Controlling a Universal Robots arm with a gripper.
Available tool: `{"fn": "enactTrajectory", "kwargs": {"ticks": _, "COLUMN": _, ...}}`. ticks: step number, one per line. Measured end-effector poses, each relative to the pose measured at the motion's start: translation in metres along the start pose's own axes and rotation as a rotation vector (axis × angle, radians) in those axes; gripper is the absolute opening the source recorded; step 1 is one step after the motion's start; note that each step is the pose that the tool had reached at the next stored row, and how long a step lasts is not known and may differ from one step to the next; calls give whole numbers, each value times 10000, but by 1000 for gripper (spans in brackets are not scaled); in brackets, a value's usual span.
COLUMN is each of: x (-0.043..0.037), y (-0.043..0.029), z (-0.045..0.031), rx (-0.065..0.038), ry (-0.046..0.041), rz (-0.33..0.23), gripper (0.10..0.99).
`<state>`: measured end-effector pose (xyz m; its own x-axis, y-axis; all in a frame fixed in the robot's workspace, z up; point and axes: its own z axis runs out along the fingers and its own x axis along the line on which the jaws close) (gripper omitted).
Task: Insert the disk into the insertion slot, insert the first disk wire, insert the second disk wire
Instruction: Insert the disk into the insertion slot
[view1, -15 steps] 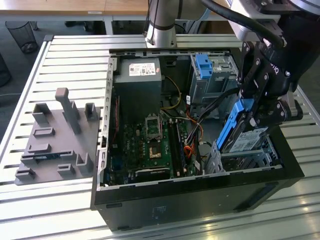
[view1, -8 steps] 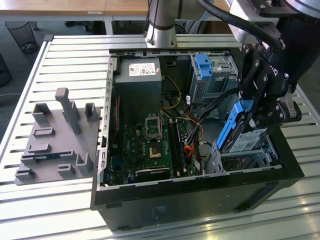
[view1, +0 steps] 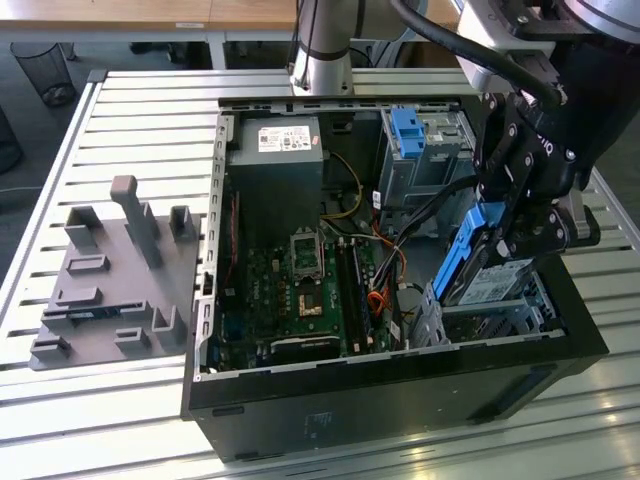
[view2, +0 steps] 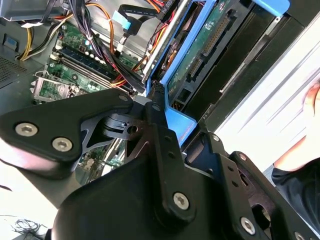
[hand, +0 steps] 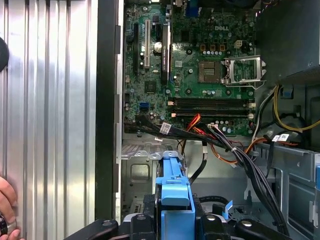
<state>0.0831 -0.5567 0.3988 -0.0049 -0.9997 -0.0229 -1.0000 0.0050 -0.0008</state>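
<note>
My gripper is shut on the disk, a hard drive in a bright blue carrier. I hold it steeply tilted at the exterior view's right of the open computer case. Its lower end is already inside the insertion slot, a low silver perforated cage in the case's near right corner. The second wrist view shows the black fingers clamping the blue carrier, with the disk's green circuit side facing the camera. In the first wrist view the carrier points toward the cage. Loose black and orange wires lie beside it.
A taller grey bay with a blue latch stands behind the slot. The motherboard and power supply fill the case's left. A grey fixture plate lies on the slatted table. A person's hand rests on the table.
</note>
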Motion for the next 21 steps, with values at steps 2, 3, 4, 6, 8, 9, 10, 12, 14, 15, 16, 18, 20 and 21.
{"fn": "enactTrajectory", "kwargs": {"ticks": 2, "x": 0, "y": 0, "z": 7, "rx": 0, "ry": 1, "rz": 0, "gripper": 365}}
{"fn": "enactTrajectory", "kwargs": {"ticks": 3, "x": 0, "y": 0, "z": 11, "rx": 0, "ry": 0, "rz": 0, "gripper": 365}}
{"fn": "enactTrajectory", "kwargs": {"ticks": 4, "x": 0, "y": 0, "z": 16, "rx": 0, "ry": 0, "rz": 0, "gripper": 365}}
{"fn": "enactTrajectory", "kwargs": {"ticks": 6, "x": 1, "y": 0, "z": 24, "rx": 0, "ry": 0, "rz": 0, "gripper": 365}}
{"fn": "enactTrajectory", "kwargs": {"ticks": 8, "x": 1, "y": 0, "z": 33, "rx": 0, "ry": 0, "rz": 0, "gripper": 365}}
{"fn": "enactTrajectory", "kwargs": {"ticks": 9, "x": 1, "y": 0, "z": 38, "rx": 0, "ry": 0, "rz": 0, "gripper": 365}}
{"fn": "enactTrajectory", "kwargs": {"ticks": 10, "x": 1, "y": 0, "z": 43, "rx": 0, "ry": 0, "rz": 0, "gripper": 365}}
{"fn": "enactTrajectory", "kwargs": {"ticks": 12, "x": 1, "y": 0, "z": 55, "rx": 0, "ry": -1, "rz": 0, "gripper": 365}}
{"fn": "enactTrajectory", "kwargs": {"ticks": 14, "x": 1, "y": 0, "z": 67, "rx": 0, "ry": 0, "rz": 0, "gripper": 365}}
{"fn": "enactTrajectory", "kwargs": {"ticks": 15, "x": 2, "y": 0, "z": 73, "rx": 0, "ry": 1, "rz": 0, "gripper": 365}}
{"fn": "enactTrajectory", "kwargs": {"ticks": 16, "x": 2, "y": 0, "z": 79, "rx": 0, "ry": 2, "rz": 1, "gripper": 365}}
{"fn": "enactTrajectory", "kwargs": {"ticks": 18, "x": 2, "y": 0, "z": 91, "rx": 0, "ry": 1, "rz": 0, "gripper": 365}}
{"fn": "enactTrajectory", "kwargs": {"ticks": 20, "x": 2, "y": 0, "z": 102, "rx": 0, "ry": 0, "rz": 1, "gripper": 365}}
{"fn": "enactTrajectory", "kwargs": {"ticks": 21, "x": 2, "y": 0, "z": 108, "rx": 0, "ry": 0, "rz": 0, "gripper": 365}}
